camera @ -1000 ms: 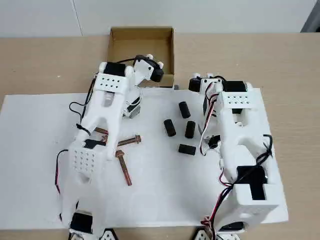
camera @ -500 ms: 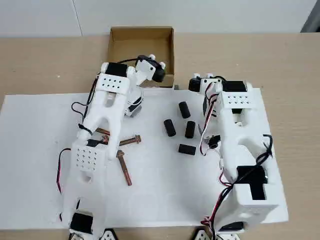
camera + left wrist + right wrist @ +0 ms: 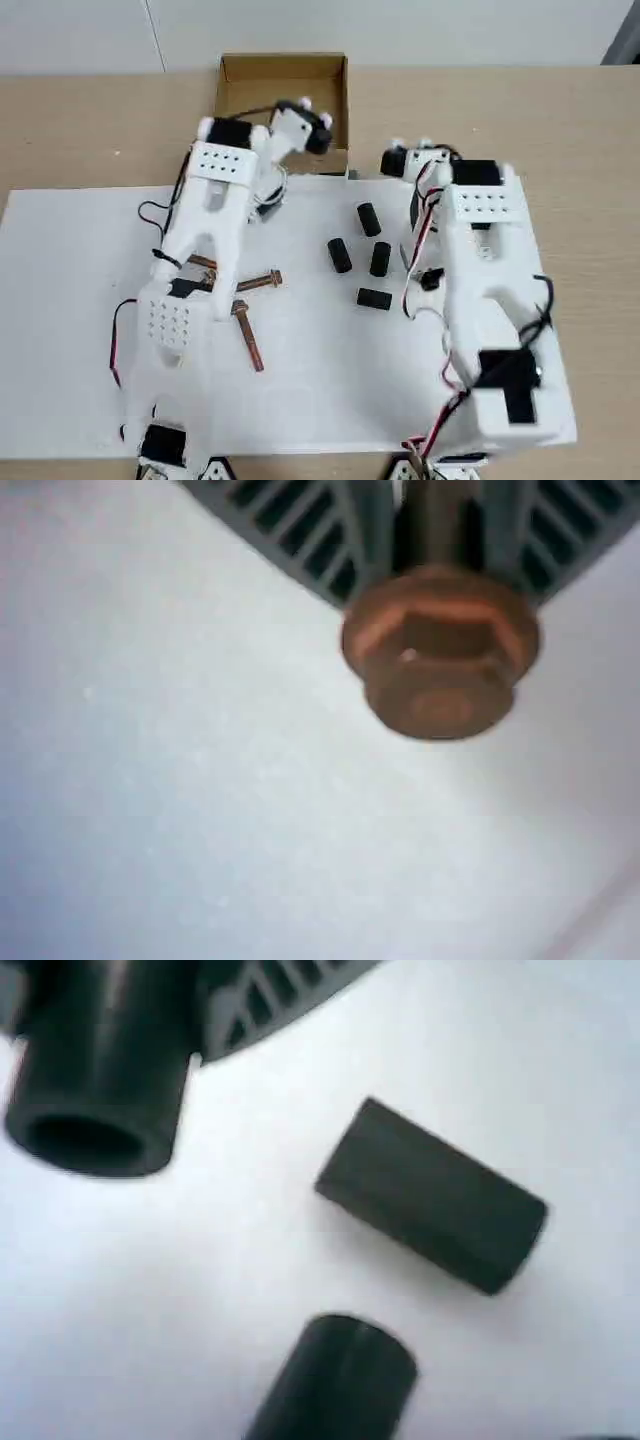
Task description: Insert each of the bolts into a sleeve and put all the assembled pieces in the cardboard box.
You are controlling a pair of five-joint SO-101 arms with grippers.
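My left gripper (image 3: 440,515) is shut on a copper bolt (image 3: 438,652), whose hex head hangs just above the white sheet. In the high view this arm's wrist (image 3: 268,185) stands just in front of the cardboard box (image 3: 232,88). My right gripper (image 3: 150,990) is shut on a black sleeve (image 3: 100,1075) with its open end showing. Two more sleeves (image 3: 430,1195) (image 3: 340,1380) lie below it. Several black sleeves (image 3: 369,219) (image 3: 339,255) (image 3: 374,298) lie mid-sheet, left of the right arm (image 3: 470,215). Loose bolts (image 3: 261,282) (image 3: 248,337) lie beside the left arm.
The white sheet (image 3: 60,300) covers most of the wooden table (image 3: 90,120). The box is open and sits at the back, past the sheet's far edge. Both arm bases stand at the near edge, with cables hanging beside them.
The left wrist has shifted a little toward the box. The right arm has lifted and moved slightly to the right. Sleeves and loose bolts on the sheet stay put.
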